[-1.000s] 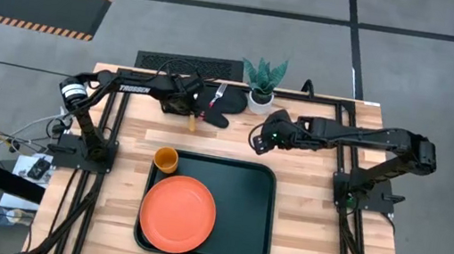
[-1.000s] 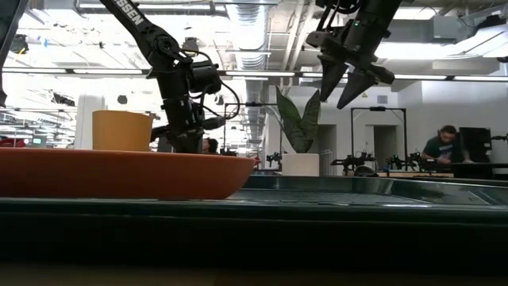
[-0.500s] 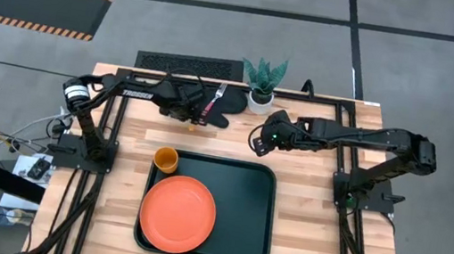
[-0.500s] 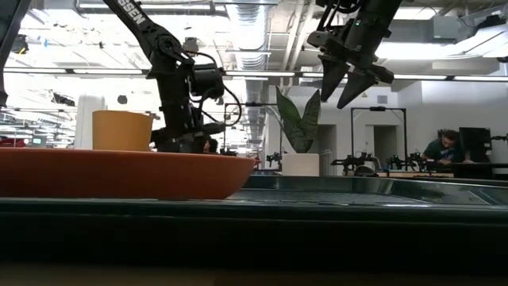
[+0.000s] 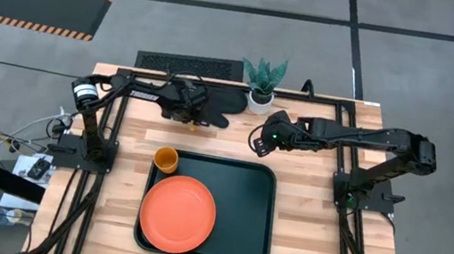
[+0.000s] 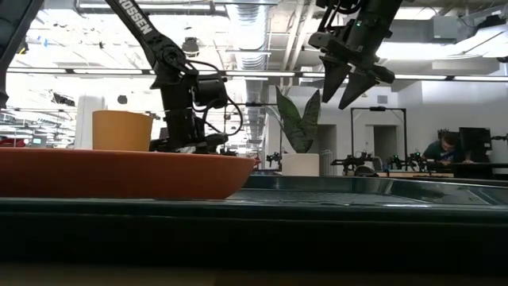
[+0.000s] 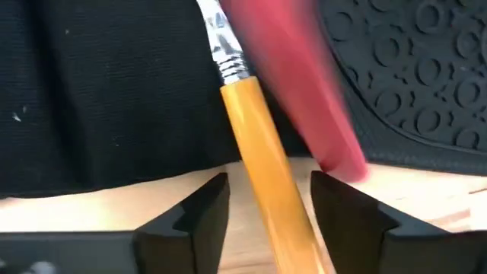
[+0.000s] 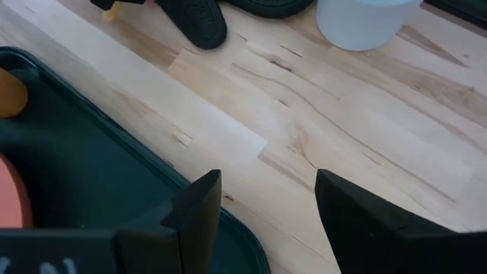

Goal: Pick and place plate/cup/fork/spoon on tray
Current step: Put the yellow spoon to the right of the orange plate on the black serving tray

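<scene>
Left hand set over spoon handle on mitt; plate and cup on tray.

Left hand (image 7: 265,204) fingers apart, straddling spoon (image 7: 262,175) for a grasp; fork (image 7: 293,87) just beside. Plate (image 5: 178,214), cup (image 5: 166,159) sit on tray (image 5: 241,210). Right hand (image 6: 347,89) released, waiting above table (image 5: 313,212).

Orange plate (image 5: 178,213) and cup (image 5: 166,159) sit in green tray (image 5: 243,201).

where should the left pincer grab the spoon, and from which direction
Probably the orange-yellow handle of the spoon, from above. It is slim and straight, its free end sticks off the oven mitt onto the table, and it already lies between the open fingers of the left pincer. The fork lies close alongside.
</scene>
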`<state>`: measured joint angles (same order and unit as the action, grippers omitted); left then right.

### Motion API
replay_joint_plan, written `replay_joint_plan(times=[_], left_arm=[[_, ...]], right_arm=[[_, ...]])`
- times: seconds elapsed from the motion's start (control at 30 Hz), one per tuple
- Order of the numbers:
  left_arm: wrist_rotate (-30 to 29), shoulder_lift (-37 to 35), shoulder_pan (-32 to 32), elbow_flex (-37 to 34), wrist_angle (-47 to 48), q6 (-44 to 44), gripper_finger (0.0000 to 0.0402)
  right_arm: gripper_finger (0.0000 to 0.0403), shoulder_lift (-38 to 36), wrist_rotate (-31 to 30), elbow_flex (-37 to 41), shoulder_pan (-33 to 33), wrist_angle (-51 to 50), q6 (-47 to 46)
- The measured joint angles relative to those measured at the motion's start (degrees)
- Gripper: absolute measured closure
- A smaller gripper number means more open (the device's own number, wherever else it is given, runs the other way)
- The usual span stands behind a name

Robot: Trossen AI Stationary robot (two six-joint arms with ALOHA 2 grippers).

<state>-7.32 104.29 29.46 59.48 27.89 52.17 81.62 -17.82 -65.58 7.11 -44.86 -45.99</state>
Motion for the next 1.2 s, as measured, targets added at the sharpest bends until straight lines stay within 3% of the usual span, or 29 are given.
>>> replay_joint_plan(times=[0.3,0.6,1.2], left_arm=[[0.42,0.07,0.06,-0.04,-0.12,-0.39,0.0355],[3.46,0.09,0.16,0.02,-0.09,0.04,0.0355],[18.29,-6.17,-1.84,4.2,10.98,1.66,0.0354]], right_arm=[[0.0164,0.0,-0.02,0.0,0.0,-0.05,0.45],[0.0164,0.0,-0.02,0.0,0.0,-0.05,1.02],[0.0164,0.0,0.7,0.0,0.0,-0.7,1.53]])
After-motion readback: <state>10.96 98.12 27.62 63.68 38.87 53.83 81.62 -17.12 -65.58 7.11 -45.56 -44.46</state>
